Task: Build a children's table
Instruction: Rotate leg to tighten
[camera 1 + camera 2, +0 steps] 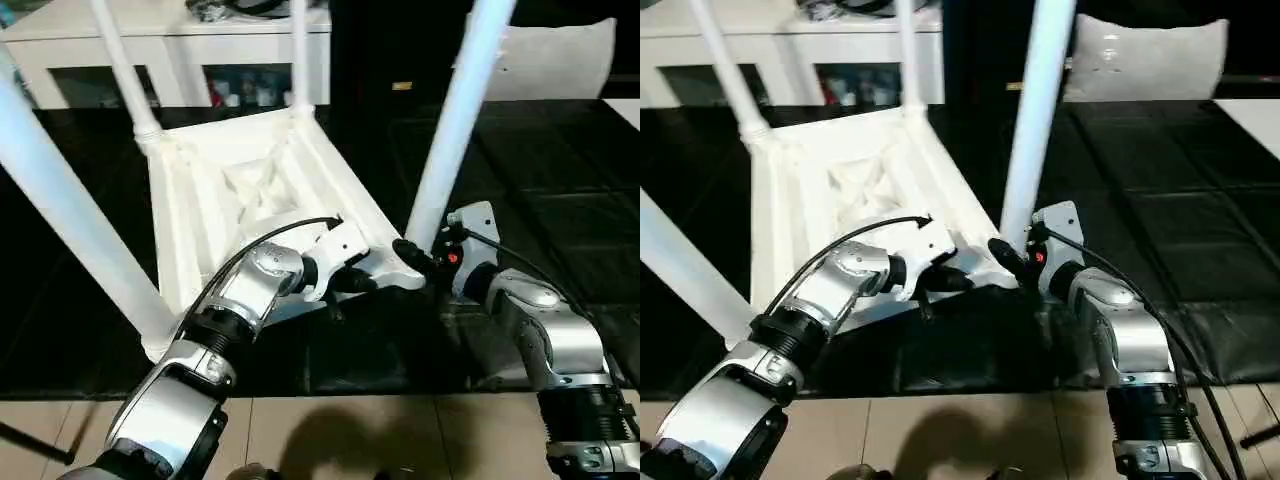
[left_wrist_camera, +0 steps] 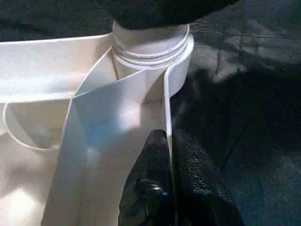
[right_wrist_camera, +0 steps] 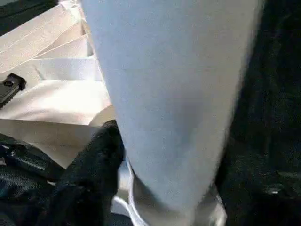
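Table (image 1: 230,190) upside down on black mat (image 1: 560,180), centre frame, four legs up. L gripper (image 2: 171,141) pinched tight on table's rim wall by near-right corner. R gripper (image 1: 425,262) clasps near-right leg (image 1: 455,125) at its base.

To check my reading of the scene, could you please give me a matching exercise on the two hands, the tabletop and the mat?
1 left hand
2 right hand
3 tabletop
4 mat

a black, spread on the work table
b upside down
c shut on the rim
d at the base of the near right leg

Pairs: 1-c, 2-d, 3-b, 4-a
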